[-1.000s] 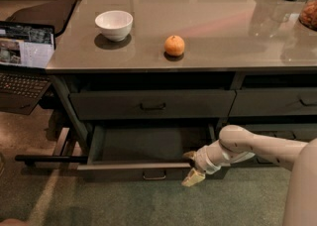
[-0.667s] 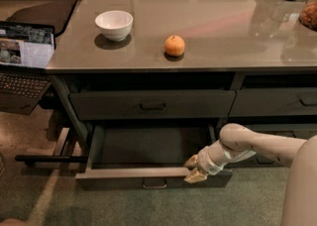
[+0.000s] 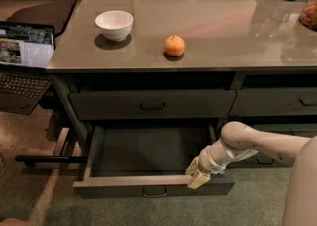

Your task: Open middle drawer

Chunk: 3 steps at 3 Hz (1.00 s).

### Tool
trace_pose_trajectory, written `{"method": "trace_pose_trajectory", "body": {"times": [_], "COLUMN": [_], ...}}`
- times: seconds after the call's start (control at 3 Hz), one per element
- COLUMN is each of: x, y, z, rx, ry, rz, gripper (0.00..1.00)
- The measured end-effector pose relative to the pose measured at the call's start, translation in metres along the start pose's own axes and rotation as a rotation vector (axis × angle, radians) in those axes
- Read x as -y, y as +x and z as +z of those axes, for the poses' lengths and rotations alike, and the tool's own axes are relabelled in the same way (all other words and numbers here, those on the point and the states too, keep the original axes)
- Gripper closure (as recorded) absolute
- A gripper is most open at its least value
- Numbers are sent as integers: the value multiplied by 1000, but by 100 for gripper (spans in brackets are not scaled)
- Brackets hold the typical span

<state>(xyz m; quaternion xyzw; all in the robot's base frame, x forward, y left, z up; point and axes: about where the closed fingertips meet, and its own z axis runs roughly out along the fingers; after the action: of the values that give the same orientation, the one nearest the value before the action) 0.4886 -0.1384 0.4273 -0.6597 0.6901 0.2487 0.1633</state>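
The middle drawer (image 3: 124,186) is a wide dark grey-green drawer with a small dark bar pull (image 3: 154,193). It stands pulled far out below the counter, and its dark inside (image 3: 148,150) shows nothing in it. My gripper (image 3: 198,176) rests at the top edge of the drawer front, near its right end. My white arm (image 3: 262,145) reaches in from the right. The slimmer drawer (image 3: 152,105) above is closed.
A white bowl (image 3: 114,24) and an orange (image 3: 174,45) sit on the grey countertop (image 3: 223,17). An open laptop (image 3: 25,51) is at the left on a lower stand. More closed drawers (image 3: 277,102) are at the right. The floor is green carpet (image 3: 44,205).
The middle drawer has slid further out toward the camera, and my gripper has stayed at its front edge and moved with it.
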Motion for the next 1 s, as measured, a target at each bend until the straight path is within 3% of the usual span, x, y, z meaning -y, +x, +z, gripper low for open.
{"method": "trace_pose_trajectory", "body": {"times": [1.0], "x": [0], "y": [0], "z": [0], "rx": [0], "ry": [0], "rz": [0], "gripper": [14]}}
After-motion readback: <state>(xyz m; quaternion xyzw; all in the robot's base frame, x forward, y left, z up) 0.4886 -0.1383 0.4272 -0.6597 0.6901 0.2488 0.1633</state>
